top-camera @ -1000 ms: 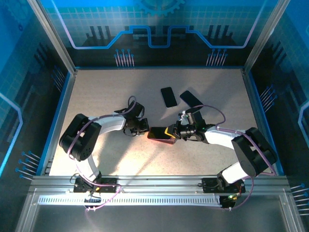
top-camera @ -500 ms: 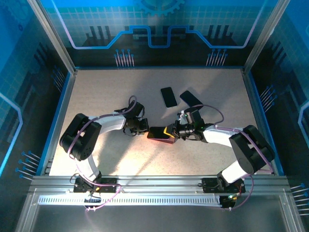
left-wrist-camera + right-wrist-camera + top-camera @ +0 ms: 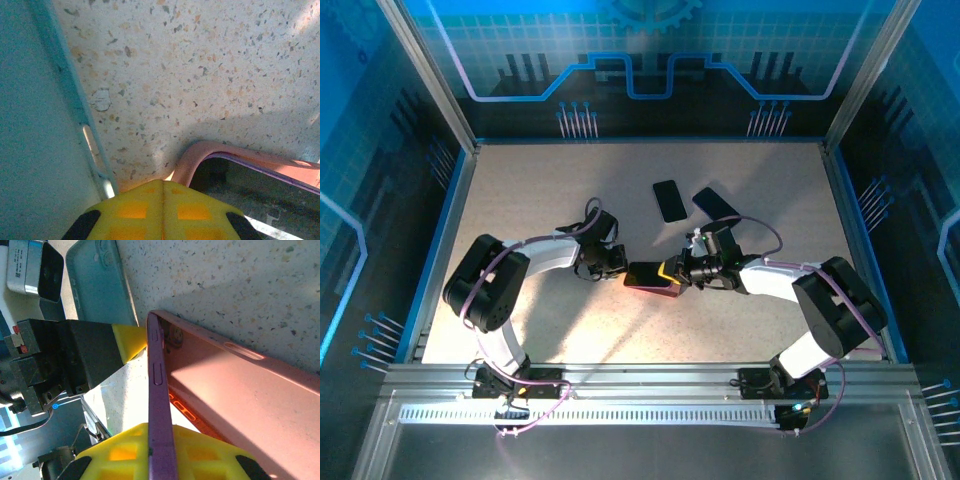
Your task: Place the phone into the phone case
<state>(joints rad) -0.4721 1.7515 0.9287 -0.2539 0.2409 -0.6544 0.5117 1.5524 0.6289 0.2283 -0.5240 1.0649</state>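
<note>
Somewhat beyond the case (image 3: 653, 277) lie two dark slabs (image 3: 669, 200).

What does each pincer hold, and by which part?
Right pincer: the purple phone, by its side edge. Left pincer: nothing; shut, tip at the corner of the pink case.

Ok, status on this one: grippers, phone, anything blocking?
Left gripper shut, tip at a corner of the pink case. Right gripper shut on the phone. Phone tilted up from case, not seated. Two dark items farther back, not in the way.
</note>
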